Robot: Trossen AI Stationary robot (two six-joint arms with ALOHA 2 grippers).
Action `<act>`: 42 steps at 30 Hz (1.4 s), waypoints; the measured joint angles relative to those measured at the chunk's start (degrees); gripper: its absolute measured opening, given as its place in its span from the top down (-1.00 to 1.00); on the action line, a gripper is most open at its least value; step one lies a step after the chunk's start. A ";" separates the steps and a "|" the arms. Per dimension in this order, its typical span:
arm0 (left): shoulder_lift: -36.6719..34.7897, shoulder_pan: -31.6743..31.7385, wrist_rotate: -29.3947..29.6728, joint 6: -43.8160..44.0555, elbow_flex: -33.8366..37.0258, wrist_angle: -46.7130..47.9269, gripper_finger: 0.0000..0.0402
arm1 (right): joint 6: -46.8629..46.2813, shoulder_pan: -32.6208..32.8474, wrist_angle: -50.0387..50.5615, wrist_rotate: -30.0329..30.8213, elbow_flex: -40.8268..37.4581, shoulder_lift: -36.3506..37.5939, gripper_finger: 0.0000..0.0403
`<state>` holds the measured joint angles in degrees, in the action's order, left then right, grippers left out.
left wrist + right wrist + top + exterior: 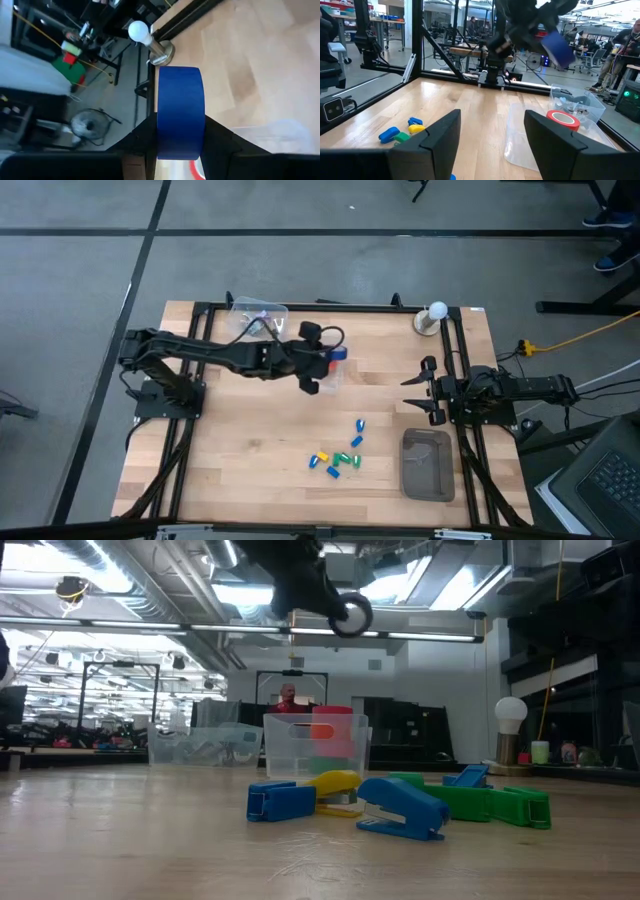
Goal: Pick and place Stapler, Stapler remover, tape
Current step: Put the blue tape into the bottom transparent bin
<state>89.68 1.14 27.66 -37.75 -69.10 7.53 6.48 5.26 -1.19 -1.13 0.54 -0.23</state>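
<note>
My left gripper (328,364) reaches from the table's left to the table's middle and is shut on a blue roll of tape (180,107), which also shows as a blue roll (559,47) in the right wrist view. Below it stands a small clear box (315,745) holding a red tape roll (562,119) and something green. Small blue, yellow and green staplers and removers (340,458) lie in a loose group on the near part of the table. My right gripper (425,390) waits open at the table's right side. My left gripper pinches the blue roll between its two fingers, one finger (137,140) on each flat side, and the roll's outer band (180,85) faces the wrist camera. The fingers come from the table's left. The roll is lifted clear, above the clear box.
A grey tray (428,465) sits at the near right. A white ball on a metal stand (433,316) is at the far right corner. A larger clear container (258,315) stands at the far edge. Black frame rails (462,370) run along both sides.
</note>
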 joint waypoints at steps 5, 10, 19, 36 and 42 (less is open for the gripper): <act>3.76 1.10 2.94 -7.52 0.02 -4.12 0.48 | 0.01 0.00 0.00 0.00 0.00 -0.02 -0.12; 6.08 1.69 4.47 -14.36 0.02 -10.73 0.48 | 0.00 0.02 0.01 0.00 0.00 -0.02 -0.12; 7.02 2.40 4.87 -17.11 0.04 -13.80 0.47 | 0.00 0.01 0.00 0.01 0.00 -0.01 -0.12; 7.02 5.08 4.03 -12.34 0.04 -12.92 0.45 | 0.00 0.01 0.01 0.01 0.00 0.00 -0.12; 7.02 5.00 4.92 -12.34 0.04 -9.89 0.45 | 0.00 0.00 0.00 0.00 0.00 -0.02 -0.12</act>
<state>96.71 6.14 32.58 -50.09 -69.06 -2.37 6.48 5.26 -1.19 -1.13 0.54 -0.25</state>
